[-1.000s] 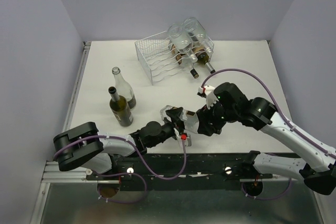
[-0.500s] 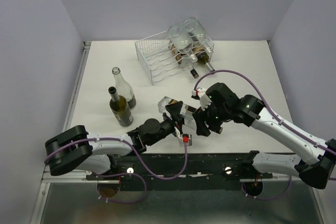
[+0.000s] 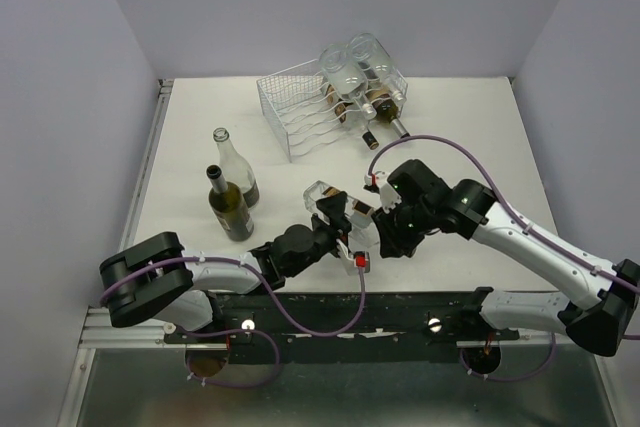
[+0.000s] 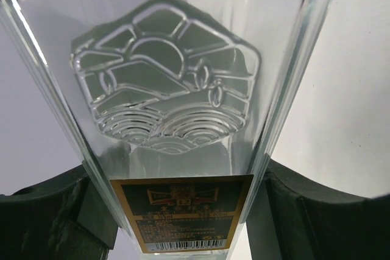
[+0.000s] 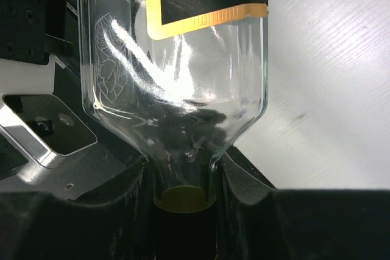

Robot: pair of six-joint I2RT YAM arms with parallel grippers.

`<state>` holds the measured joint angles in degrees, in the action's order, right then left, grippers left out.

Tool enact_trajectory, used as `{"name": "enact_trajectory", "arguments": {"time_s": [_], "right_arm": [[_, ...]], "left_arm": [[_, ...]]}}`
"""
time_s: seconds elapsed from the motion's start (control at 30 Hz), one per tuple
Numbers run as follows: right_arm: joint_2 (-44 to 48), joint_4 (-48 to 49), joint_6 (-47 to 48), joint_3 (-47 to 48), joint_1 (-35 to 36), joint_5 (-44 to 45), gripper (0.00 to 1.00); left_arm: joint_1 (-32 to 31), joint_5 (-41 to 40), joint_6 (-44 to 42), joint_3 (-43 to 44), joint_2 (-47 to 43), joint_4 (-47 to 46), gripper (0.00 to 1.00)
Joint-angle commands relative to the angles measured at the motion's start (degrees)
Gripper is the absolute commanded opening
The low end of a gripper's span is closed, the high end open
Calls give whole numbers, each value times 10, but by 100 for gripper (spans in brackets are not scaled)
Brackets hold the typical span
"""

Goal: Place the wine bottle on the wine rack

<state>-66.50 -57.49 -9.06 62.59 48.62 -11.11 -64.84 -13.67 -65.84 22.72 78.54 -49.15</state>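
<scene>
So the wine bottle (image 3: 335,203) is not on the rack. It sits over the near-middle of the bench (image 3: 470,137), lying roughly on its side between the two arms. Both sets of fingers are clenched on it. The left fingers (image 4: 42,217) squeeze the flat glass body from both sides, level with the label. The right fingers (image 5: 256,223) are wrapped around the neck, right where the rounded shoulder narrows down to a gold-coloured cap. It's held clear of the bench.

The glass is clear and thick, with angular sides. It has a raised hexagon emblem pressed into it (hills, a sun and wavy lines, pretty fancy) and a black label with a gold border.

The wine rack (image 3: 290,112) is well apart from it at the far side. It's a white wire-grid basket with wavy wire rows. At its right end there's a stack of bottles (image 3: 358,77) lying down: two clear ones on top and darker ones below, necks poking toward the near right.

On the left, two bottles stand upright just beside each other. One is a clear bottle (image 3: 233,165) with dark contents low down, the other a dark olive bottle (image 3: 229,209).
</scene>
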Motion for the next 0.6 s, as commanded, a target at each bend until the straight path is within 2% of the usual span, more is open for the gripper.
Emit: {"name": "enact_trajectory", "arguments": {"time_s": [0.0,0.2,0.23,0.27,0.37,0.43,0.47,0.57], "right_arm": [[-14,18,-17,-15,4,4,1],[-9,39,-28,-16,4,24,1],[-5,42,-28,-17,4,30,1],[-1,47,-31,-17,4,37,1],[12,60,-34,-15,4,54,1],[17,65,-39,-15,4,66,1],[20,68,-42,-15,4,76,1],[28,74,-55,-12,4,104,1]], "left_arm": [[0,-14,39,58,-28,-122,0],[0,-13,66,48,-38,-132,0],[-1,-17,70,49,-39,-132,5],[0,-20,76,50,-40,-128,15],[-2,-20,89,44,-44,-119,65],[-2,-14,101,36,-49,-123,90],[-3,-9,105,30,-53,-123,99],[-6,9,102,14,-69,-102,99]]}}
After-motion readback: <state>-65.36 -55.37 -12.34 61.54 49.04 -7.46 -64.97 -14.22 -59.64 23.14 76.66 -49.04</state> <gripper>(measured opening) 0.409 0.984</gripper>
